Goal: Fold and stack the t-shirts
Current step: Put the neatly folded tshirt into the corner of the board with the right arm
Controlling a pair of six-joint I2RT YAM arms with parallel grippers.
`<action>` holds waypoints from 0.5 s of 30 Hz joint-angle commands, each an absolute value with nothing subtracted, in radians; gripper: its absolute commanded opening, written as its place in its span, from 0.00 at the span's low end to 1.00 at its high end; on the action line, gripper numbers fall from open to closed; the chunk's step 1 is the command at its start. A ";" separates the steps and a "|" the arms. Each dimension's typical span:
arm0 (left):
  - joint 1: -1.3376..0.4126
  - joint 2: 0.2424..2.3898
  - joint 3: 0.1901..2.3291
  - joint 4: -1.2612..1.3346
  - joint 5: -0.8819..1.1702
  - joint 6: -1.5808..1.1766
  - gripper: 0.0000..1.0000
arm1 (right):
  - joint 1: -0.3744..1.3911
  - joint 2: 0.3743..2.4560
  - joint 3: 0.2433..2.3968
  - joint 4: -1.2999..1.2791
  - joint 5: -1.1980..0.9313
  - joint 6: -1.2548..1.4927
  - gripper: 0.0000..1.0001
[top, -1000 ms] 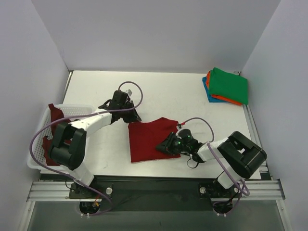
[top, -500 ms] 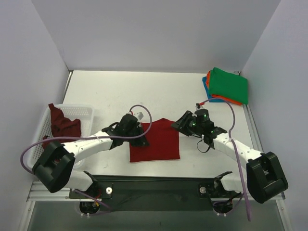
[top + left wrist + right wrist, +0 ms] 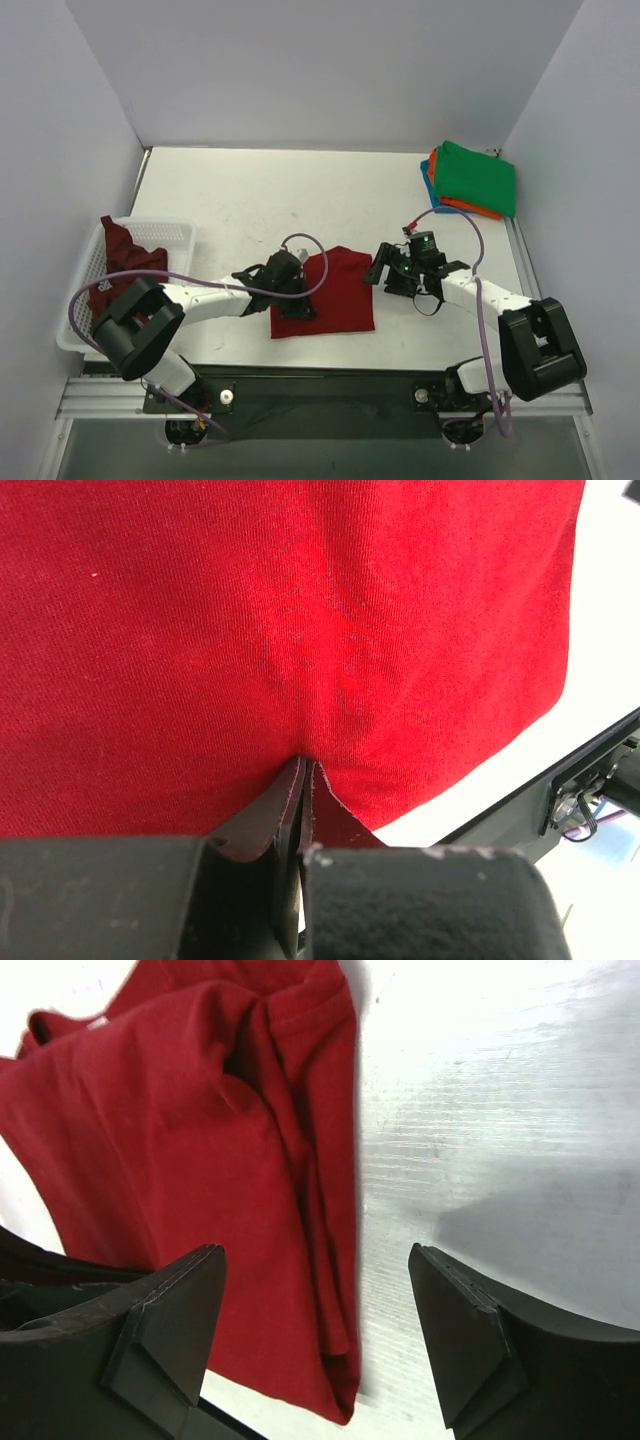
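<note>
White bench: left pincer presses shut on the red t-shirt, and the right pincer is spread wide with the shirt's edge between its fingers.

Blue t-shirt mostly under orange one

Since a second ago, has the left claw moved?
Yes. The left claw has come nearer the front edge of the table and farther from the basket, onto the left side of the red shirt.
</note>
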State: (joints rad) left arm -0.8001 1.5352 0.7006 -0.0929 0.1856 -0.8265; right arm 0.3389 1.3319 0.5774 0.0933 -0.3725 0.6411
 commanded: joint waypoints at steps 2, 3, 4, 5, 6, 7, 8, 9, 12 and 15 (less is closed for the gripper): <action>-0.810 1.540 0.710 -0.106 0.130 -0.808 0.00 | 0.339 1.405 0.583 0.185 -0.456 0.577 0.75; -0.810 1.540 0.707 -0.104 0.132 -0.807 0.00 | 0.342 1.431 0.587 0.192 -0.456 0.574 0.75; -0.810 1.540 0.706 -0.103 0.133 -0.808 0.00 | 0.342 1.442 0.592 0.201 -0.454 0.571 0.75; -0.808 1.543 0.703 -0.100 0.136 -0.808 0.00 | 0.345 1.453 0.595 0.207 -0.453 0.566 0.75; -0.808 1.543 0.701 -0.098 0.140 -0.808 0.00 | 0.345 1.472 0.609 0.204 -0.440 0.557 0.75; -0.808 1.543 0.700 -0.095 0.144 -0.808 0.00 | 0.354 1.482 0.615 0.196 -0.434 0.551 0.75; -0.808 1.545 0.703 -0.095 0.144 -0.808 0.00 | 0.360 1.492 0.621 0.186 -0.425 0.545 0.75; -0.808 1.549 0.703 -0.094 0.144 -0.808 0.00 | 0.368 1.502 0.621 0.187 -0.417 0.542 0.75; -0.808 1.551 0.707 -0.095 0.147 -0.807 0.00 | 0.409 1.528 0.647 0.163 -0.376 0.537 0.73; -0.808 1.549 0.712 -0.097 0.149 -0.805 0.00 | 0.445 1.555 0.664 0.126 -0.315 0.543 0.68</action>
State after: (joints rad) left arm -0.8040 1.5352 0.7010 -0.0925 0.1791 -0.8265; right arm 0.4141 1.5150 0.6472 0.2089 -0.3973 0.5663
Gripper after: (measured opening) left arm 0.072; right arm 0.690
